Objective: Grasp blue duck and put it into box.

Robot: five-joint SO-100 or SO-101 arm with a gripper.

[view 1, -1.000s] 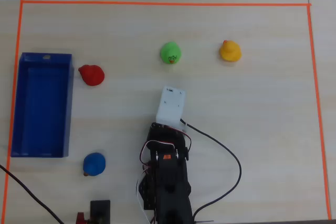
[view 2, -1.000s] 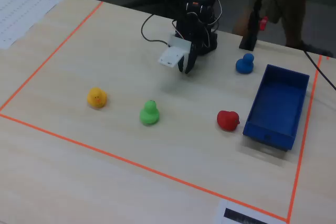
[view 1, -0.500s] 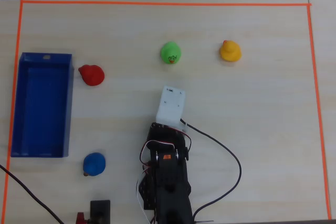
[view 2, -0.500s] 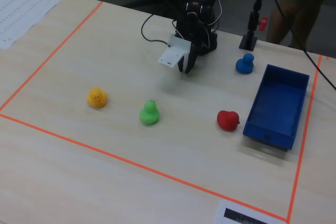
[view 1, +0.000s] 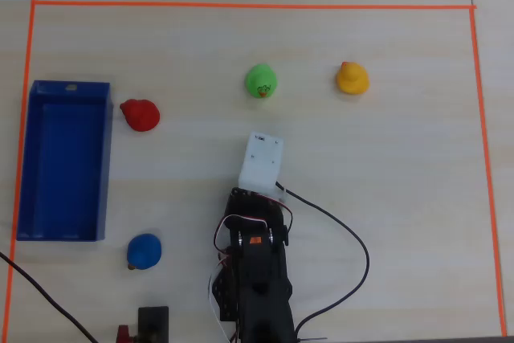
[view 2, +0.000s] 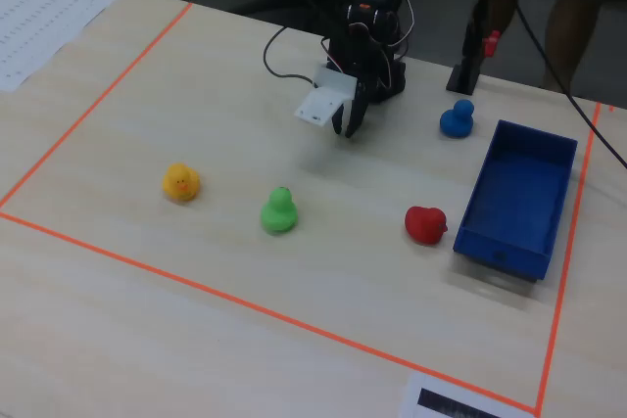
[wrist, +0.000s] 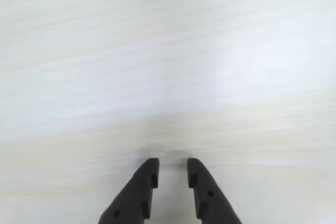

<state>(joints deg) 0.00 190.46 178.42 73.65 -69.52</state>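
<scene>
The blue duck (view 1: 144, 251) sits on the pale wooden table near the front left in the overhead view, just below the box; it also shows in the fixed view (view 2: 457, 118). The box (view 1: 64, 166) is a long dark-blue open tray along the left edge, empty, and it shows at the right in the fixed view (view 2: 519, 193). My gripper (wrist: 172, 166) points down over bare table near the middle, jaws slightly apart with nothing between them. In the fixed view the gripper (view 2: 345, 129) hangs left of the blue duck. The wrist view shows no duck.
A red duck (view 1: 140, 115) lies right of the box's far end. A green duck (view 1: 261, 81) and a yellow duck (view 1: 352, 78) stand farther back. Orange tape (view 1: 241, 6) frames the work area. A black post (view 1: 152, 323) stands near the blue duck.
</scene>
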